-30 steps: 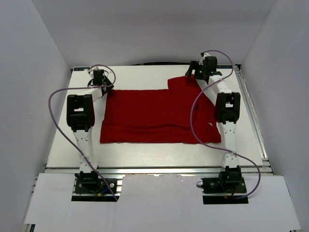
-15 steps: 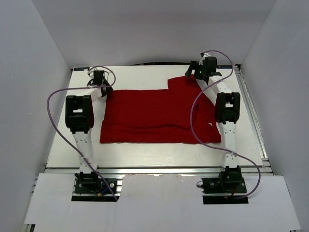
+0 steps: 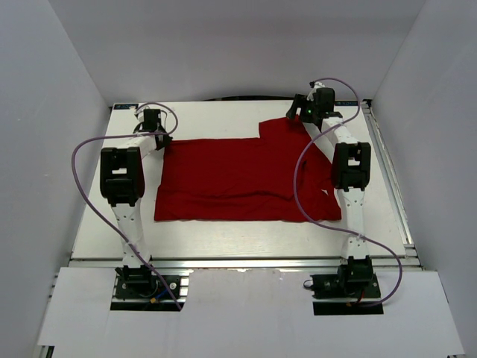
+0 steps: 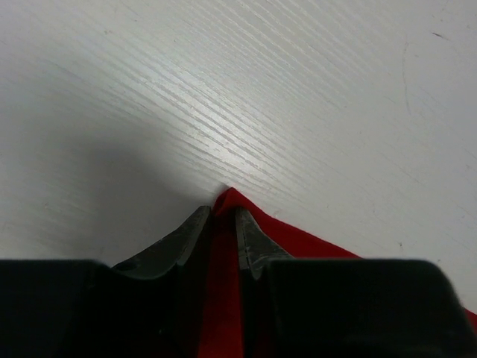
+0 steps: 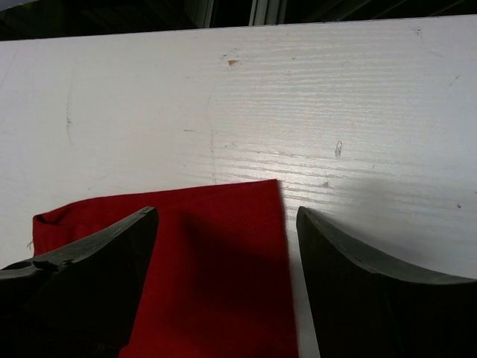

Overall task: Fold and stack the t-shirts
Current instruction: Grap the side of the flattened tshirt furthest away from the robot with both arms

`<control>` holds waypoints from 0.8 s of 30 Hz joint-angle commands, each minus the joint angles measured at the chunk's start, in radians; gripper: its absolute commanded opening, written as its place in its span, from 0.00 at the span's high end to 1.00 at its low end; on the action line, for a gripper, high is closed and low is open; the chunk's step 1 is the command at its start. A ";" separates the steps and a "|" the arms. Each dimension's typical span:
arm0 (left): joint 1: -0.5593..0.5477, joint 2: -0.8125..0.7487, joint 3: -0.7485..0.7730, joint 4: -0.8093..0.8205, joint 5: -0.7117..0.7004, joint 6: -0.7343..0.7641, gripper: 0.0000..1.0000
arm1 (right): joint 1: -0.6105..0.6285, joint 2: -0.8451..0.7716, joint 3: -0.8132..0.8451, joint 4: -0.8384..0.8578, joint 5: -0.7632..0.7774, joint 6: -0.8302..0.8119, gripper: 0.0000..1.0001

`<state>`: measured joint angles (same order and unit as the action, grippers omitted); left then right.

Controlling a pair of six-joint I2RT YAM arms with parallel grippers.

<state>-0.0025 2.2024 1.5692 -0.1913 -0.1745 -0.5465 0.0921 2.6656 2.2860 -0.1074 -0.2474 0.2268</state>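
Observation:
A plain red t-shirt [image 3: 238,179] lies spread on the white table, one part folded over toward the far right. My left gripper [image 3: 159,139] is at its far left corner. In the left wrist view its jaws [image 4: 221,216] are closing on a pinch of the red cloth [image 4: 223,298]. My right gripper [image 3: 299,113] is at the shirt's far right corner. In the right wrist view it [image 5: 227,216] is open, with the cloth's edge [image 5: 223,268] lying flat between the two fingers [image 5: 358,261].
The white table [image 3: 223,239] has metal rails along its near edge and right side [image 3: 391,186]. White walls enclose the left, back and right. Purple cables [image 3: 82,171] loop beside both arms.
The left gripper has shifted slightly at the shirt's far left corner. The right arm and the shirt look unchanged.

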 commanded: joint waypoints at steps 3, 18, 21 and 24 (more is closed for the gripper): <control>0.001 -0.021 -0.009 -0.051 0.020 0.000 0.76 | 0.020 -0.009 -0.063 -0.054 -0.007 -0.007 0.26; 0.001 -0.030 0.002 -0.048 0.027 0.000 0.78 | 0.055 -0.009 -0.036 -0.089 0.060 -0.049 0.76; 0.001 -0.032 0.005 -0.046 0.032 0.002 0.86 | 0.055 -0.009 -0.039 -0.087 0.062 -0.050 1.00; 0.001 -0.029 0.014 -0.051 0.032 0.010 1.00 | 0.055 -0.024 -0.066 -0.069 0.054 -0.052 1.00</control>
<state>-0.0025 2.2024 1.5700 -0.1997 -0.1497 -0.5495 0.1337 2.6591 2.2601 -0.1173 -0.1795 0.1795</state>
